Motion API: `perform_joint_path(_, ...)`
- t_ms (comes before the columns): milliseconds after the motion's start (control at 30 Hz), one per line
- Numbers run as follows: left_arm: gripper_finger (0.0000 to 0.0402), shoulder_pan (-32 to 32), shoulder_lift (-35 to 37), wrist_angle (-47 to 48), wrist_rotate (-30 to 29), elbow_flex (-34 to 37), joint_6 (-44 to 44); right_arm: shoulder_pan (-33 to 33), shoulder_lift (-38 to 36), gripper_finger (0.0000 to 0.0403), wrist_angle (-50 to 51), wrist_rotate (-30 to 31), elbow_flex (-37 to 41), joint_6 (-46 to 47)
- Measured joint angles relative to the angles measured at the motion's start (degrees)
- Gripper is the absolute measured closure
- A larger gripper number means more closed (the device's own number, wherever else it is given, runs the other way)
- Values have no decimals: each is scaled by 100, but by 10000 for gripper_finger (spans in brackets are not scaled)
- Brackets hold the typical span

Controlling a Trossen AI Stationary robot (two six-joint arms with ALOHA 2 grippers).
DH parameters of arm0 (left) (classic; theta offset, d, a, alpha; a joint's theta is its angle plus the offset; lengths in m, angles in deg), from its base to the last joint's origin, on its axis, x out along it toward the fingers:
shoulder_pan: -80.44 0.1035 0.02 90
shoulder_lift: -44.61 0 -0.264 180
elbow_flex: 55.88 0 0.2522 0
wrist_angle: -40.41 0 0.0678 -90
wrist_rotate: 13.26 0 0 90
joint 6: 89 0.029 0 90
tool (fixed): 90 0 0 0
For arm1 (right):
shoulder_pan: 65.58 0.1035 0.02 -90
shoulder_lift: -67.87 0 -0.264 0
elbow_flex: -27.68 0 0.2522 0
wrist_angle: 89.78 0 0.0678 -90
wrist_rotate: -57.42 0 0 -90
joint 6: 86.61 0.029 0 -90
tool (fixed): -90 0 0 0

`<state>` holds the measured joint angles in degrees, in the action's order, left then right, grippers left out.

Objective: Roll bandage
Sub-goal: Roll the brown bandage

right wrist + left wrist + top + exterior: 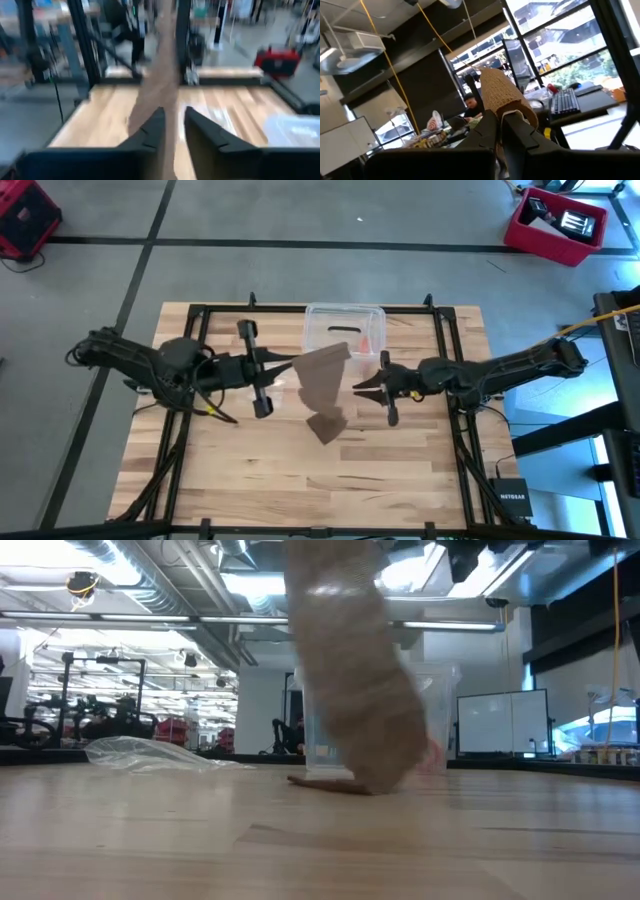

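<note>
Left gripper (296, 363) jaws clamped on the bandage (324, 385) top end, lifted mid-worktop (240, 470); its lower end crumples on the wood. Right gripper (357, 387) sits just right of the strip, jaws slightly apart and empty. Clear plastic box (345, 330) behind is partly hidden. Plastic bag (150, 754) lies far left in the low view.

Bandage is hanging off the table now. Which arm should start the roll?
Probably the right. The left gripper pinches the bandage up high, its tail touching the table. The right gripper sits open beside the hanging strip, free to work.
</note>
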<state>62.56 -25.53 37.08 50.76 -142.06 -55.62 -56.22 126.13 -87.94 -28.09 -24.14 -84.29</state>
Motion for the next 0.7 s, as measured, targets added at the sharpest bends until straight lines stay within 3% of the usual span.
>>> perform_joint_path(167, 396, 35, -12, 142, 37, 0, -166, -2, -49, 247, 2442, 73, -1124, -145)
perform_joint_path(333, 396, -10, -12, 234, 42, 0, -175, -1, -52, 197, 4081, 195, -1930, -183)
perform_joint_path(500, 396, -10, -12, 344, 40, 0, -188, 4, -101, 186, 4269, 193, -1702, 326)
perform_joint_path(700, 396, -8, -14, 464, 35, 0, -209, 338, -55, 199, 2327, 266, -372, 602)
